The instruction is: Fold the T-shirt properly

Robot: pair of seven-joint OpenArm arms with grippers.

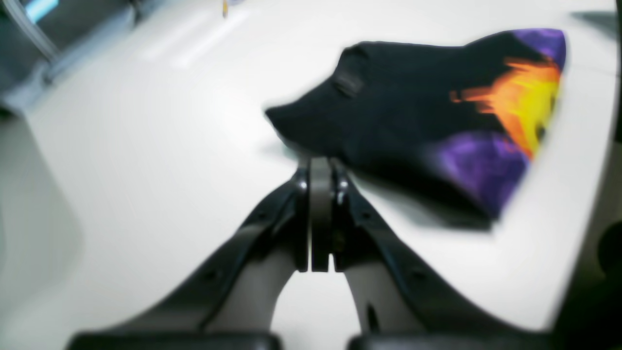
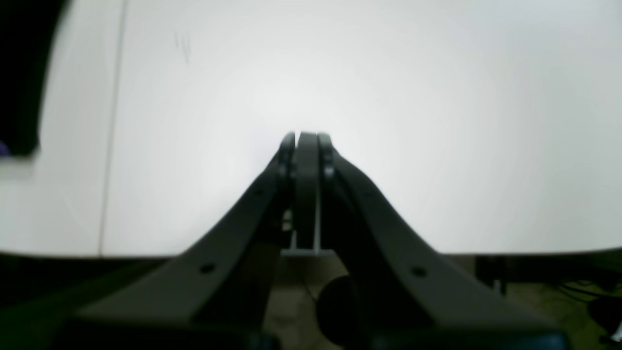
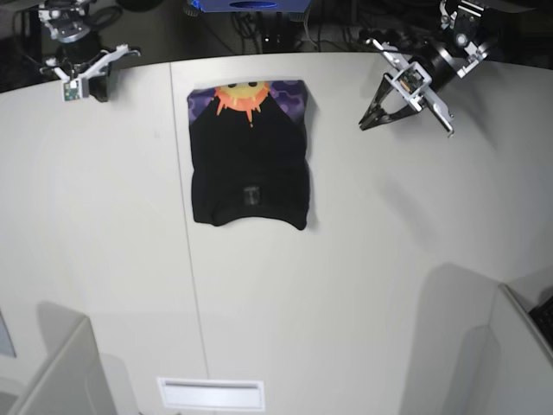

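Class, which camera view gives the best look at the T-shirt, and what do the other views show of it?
The base view: the whole folded T-shirt lies sharp on the table, sun print at the far end. The left wrist view shows it blurred and slanted. The right wrist view shows mostly bare table.

Both wrist views are soft and smeared: in the left one the T-shirt has fuzzy edges and its sun print bleeds, and the left gripper is only slightly sharper. In the right view the table glares to near white around the right gripper, which reads as a dark silhouette, and the table's straight edges bow near the borders. The base view is sharper and evenly lit from above, with faint soft shadows on the table at the lower corners and a dim background.
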